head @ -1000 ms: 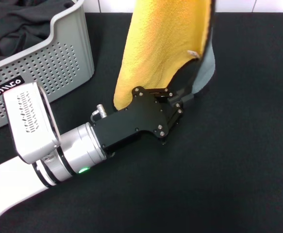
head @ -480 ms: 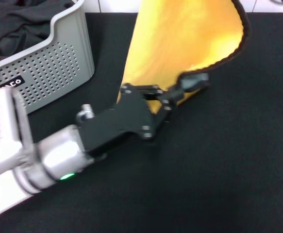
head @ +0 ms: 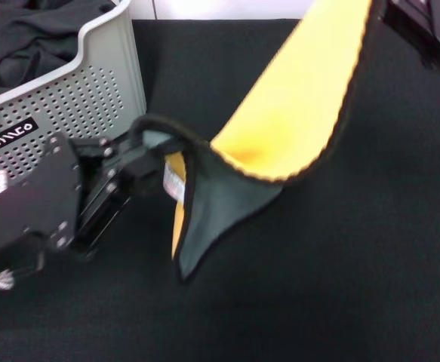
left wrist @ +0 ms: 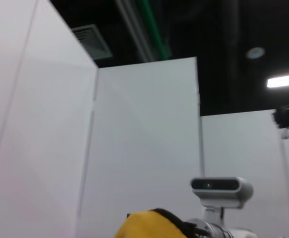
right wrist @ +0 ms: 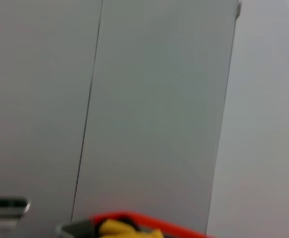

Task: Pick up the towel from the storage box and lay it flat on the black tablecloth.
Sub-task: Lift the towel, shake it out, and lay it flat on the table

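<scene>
Left hand (head: pixel 140 154) at 9 o'clock, high over the black tablecloth (head: pixel 340 271), fingers pinching a towel (head: pixel 280 128) corner near the white tag. Towel is out of the storage box (head: pixel 76 98) and hangs stretched in the air, grey flap drooping at centre, yellow side running toward 1 o'clock, where the right hand (head: pixel 420 23) seems to grip the far corner; its fingers are hidden. Pick-up done; lowering and flattening remain.

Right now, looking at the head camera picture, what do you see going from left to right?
Storage box → left gripper pinching a towel corner → yellow and grey towel stretched above the black tablecloth → right gripper at the top corner.
</scene>
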Robot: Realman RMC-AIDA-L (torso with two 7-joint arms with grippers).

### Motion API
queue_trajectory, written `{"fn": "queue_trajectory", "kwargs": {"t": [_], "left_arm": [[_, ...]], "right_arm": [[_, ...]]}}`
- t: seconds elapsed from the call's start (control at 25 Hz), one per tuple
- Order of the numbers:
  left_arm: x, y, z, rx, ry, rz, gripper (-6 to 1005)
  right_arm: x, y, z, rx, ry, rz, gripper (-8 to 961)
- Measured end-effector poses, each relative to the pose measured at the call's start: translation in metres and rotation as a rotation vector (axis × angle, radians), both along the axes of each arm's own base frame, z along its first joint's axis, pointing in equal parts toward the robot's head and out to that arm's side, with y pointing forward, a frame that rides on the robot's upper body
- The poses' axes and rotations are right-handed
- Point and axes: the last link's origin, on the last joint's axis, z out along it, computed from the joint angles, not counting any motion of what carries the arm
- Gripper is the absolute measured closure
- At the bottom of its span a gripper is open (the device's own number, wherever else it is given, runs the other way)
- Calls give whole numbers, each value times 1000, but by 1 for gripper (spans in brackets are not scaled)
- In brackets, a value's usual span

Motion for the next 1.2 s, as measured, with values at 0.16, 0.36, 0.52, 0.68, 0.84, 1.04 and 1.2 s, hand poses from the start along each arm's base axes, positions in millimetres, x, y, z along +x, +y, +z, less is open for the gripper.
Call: {"fn": "queue_trajectory", "kwargs": {"t": [0.16,0.36,0.52,0.68,0.84,1.04,1.2], "left_arm": [[-5,-3,11,-43,41,-53,977],[0,-9,14,-104,61,-124,974],[1,-20,18,-142,46,-145,971],[0,-40,26,-129,23,-167,969],[-5,-51,25,-134,15,-134,966],[-22,-33,10,-106,41,23,963],[-20,-2,-7,-124,94,82,961]], "right_arm": [[6,-34,7,12,-119,-17,938],[19,-73,11,-38,-215,-43,937],[27,-103,17,-111,-249,-42,937],[34,-121,21,-144,-264,-63,938],[61,-130,22,-184,-244,-179,938],[102,-118,15,-215,-153,-302,938],[122,-87,-2,-255,-117,-346,937]]}}
